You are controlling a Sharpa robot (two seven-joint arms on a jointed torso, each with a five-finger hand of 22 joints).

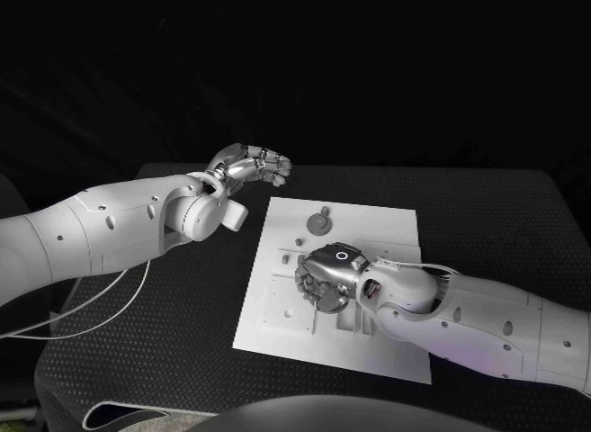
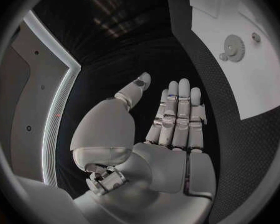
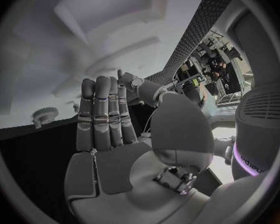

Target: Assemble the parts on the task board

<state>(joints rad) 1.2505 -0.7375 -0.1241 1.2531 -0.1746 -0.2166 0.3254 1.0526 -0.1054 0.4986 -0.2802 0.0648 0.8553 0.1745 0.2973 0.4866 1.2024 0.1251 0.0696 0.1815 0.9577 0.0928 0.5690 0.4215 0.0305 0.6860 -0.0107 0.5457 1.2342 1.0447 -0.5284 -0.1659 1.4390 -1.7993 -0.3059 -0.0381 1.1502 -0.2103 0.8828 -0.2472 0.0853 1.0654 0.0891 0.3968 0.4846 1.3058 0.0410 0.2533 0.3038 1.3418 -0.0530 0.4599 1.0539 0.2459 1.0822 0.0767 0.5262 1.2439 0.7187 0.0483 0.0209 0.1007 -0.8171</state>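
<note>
Worktop (image 1: 165,360), black and textured, is seen from the head view with the white task board (image 1: 373,355) lying at its middle. A grey gear (image 1: 321,221) is seated on the board near its far edge, and several small grey parts (image 1: 299,241) are scattered on the board just on the near side of the gear. The right hand (image 1: 332,274) is held over the centre of the board, on the near side of the gear, with its fingers bent down toward the plate; whether anything is pinched beneath them cannot be told from this view. The left hand (image 1: 253,165) is raised off the board, beyond its far left corner, with the fingers loosely curled and nothing seen in them.

From the left wrist view, the left hand (image 2: 168,134) is shown with the palm flat, the fingers (image 2: 177,109) straight and laid side by side, and the thumb set apart; nothing is held. The task board (image 2: 264,69) is seen well beyond the fingertips, with the gear (image 2: 233,47) lying flat on it and a small round part (image 2: 256,36) just beside the gear.

From the right wrist view, the right hand (image 3: 109,149) is shown with the fingers (image 3: 102,114) straight and pressed together, the thumb bent in to the index fingertip, and a small grey part pinched between them. The task board (image 3: 28,84) fills the space beyond the fingertips, and the gear (image 3: 45,115) is seen near the board's edge, beside the fingers but apart from them.
</note>
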